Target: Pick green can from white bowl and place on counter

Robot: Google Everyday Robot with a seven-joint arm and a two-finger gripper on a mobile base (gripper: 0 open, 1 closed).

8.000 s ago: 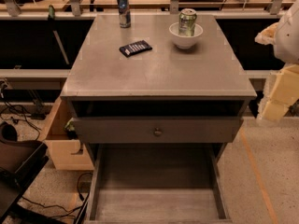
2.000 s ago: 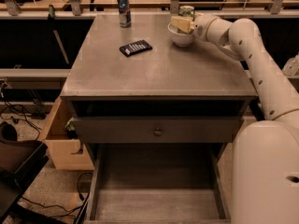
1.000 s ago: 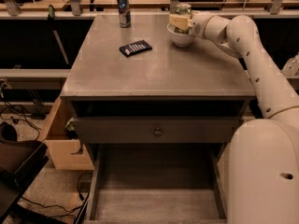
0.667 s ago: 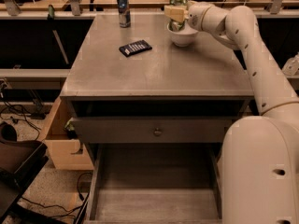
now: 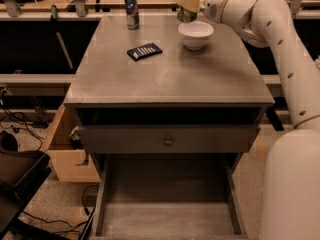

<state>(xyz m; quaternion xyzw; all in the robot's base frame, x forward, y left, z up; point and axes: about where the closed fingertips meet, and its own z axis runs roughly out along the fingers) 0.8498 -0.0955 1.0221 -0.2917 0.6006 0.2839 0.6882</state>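
Note:
My gripper (image 5: 187,3) is at the counter's back edge, just behind and left of the white bowl (image 5: 196,34), and is shut on the green can (image 5: 186,15). The can hangs upright in the air, clear of the bowl, with its lower part showing below the cream fingers (image 5: 188,0). The bowl stands empty on the grey counter (image 5: 165,79) at the back right. My white arm (image 5: 270,19) reaches in from the right over the counter's far corner.
A tall dark blue can (image 5: 131,4) stands at the counter's back, left of centre. A flat black device (image 5: 144,51) lies in front of it. Below the counter are a shut drawer with a knob (image 5: 168,141) and an open lower drawer (image 5: 167,204). A cardboard box (image 5: 65,154) sits left.
The gripper closed on the green can in the bowl and has lifted it up and a little back-left. The bowl is now empty.

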